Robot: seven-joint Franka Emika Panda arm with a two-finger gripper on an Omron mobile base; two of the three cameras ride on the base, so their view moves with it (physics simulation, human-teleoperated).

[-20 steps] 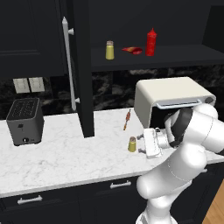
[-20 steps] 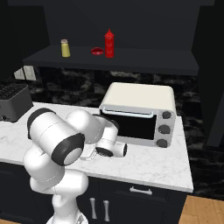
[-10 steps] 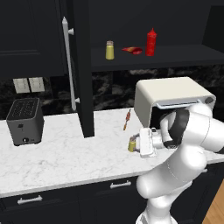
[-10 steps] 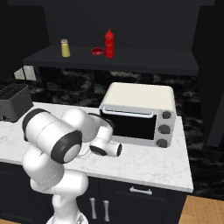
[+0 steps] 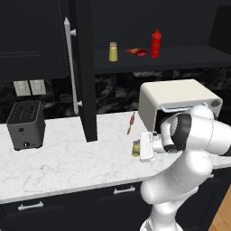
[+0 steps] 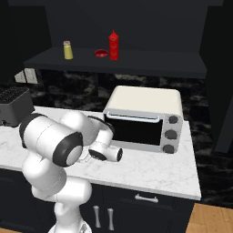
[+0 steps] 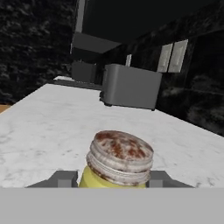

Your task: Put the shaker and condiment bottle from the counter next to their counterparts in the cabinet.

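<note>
Since a second ago the gripper (image 7: 114, 179) has slid left along the counter (image 5: 67, 158) and closed in on the shaker (image 5: 136, 148), whose speckled cap sits between the fingertips (image 7: 63, 178), pads against its yellow sides. It stands upright near the front edge, just left of the toaster oven (image 5: 176, 101). In the cabinet (image 5: 153, 61) the other shaker (image 5: 113, 52) stands left of the condiment bottle (image 5: 155, 43) (already shelved).

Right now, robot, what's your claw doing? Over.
Claw closed around the shaker on the counter. Not lifted yet. Nothing blocking the cabinet shelf.
</note>
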